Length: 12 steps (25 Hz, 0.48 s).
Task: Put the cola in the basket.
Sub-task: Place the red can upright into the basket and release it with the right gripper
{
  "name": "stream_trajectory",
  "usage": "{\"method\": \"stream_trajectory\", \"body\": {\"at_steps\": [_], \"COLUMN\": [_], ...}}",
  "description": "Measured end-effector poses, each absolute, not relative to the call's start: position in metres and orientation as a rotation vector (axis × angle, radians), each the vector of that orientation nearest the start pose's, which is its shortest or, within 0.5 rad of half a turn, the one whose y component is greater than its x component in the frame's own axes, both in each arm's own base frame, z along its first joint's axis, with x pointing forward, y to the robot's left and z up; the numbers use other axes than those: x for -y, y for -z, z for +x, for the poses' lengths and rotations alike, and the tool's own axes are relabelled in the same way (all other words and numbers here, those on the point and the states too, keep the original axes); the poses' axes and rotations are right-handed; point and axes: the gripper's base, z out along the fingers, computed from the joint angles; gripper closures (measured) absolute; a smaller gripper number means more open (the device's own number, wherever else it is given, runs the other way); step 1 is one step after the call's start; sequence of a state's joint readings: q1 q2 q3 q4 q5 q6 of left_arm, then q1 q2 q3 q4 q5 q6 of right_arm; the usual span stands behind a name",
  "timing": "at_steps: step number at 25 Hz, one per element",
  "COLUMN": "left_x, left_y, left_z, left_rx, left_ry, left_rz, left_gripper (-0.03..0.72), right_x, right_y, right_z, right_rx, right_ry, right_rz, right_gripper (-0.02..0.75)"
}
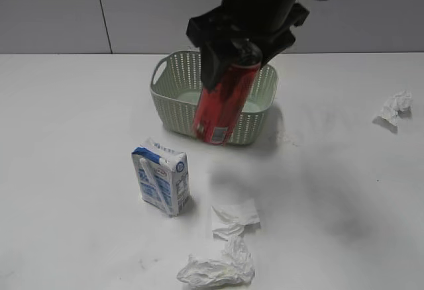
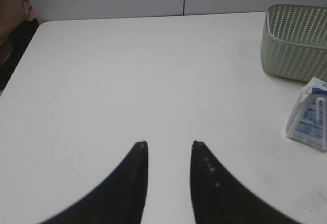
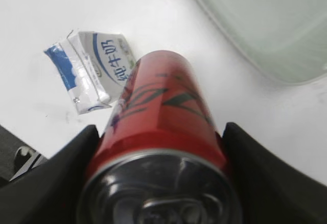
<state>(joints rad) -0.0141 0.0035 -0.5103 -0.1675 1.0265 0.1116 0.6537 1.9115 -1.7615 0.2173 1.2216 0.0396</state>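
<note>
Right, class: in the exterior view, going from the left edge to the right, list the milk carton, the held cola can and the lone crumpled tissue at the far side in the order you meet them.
milk carton → cola → crumpled tissue

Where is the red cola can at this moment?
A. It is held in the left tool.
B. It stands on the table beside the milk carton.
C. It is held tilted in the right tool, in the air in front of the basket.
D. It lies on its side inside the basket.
C: the right tool grips the cola can near its top, tilted and off the table, in front of the basket, while the left tool is open and holds nothing.
</note>
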Motion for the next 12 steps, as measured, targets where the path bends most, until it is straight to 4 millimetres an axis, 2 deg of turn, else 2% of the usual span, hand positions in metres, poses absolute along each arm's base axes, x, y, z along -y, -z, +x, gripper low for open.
{"method": "stream_trajectory", "body": {"at_steps": [8,10,12], "left_x": [0.013,0.013,0.013], "left_y": [-0.284,-0.284,-0.284], "left_z": [-0.005,-0.005,-0.005], "left_rx": [-1.991,-1.991,-1.991], "left_ry": [0.136,0.136,0.136], "left_rz": [0.13,0.13,0.13], "left_gripper": [0.459,0.459,0.459], "right_x": [-0.258,-0.262,-0.27], "right_y": [-0.349,-0.354,-0.345], "right_z": [0.332,0.342,0.357], "right_rx": [-2.557,-2.501,-2.488], "right_ry": [-0.268,-0.239,-0.193], "right_rz": [-0.837,-0.845,-0.86], "right_gripper": [0.215,0.215,0.215]}}
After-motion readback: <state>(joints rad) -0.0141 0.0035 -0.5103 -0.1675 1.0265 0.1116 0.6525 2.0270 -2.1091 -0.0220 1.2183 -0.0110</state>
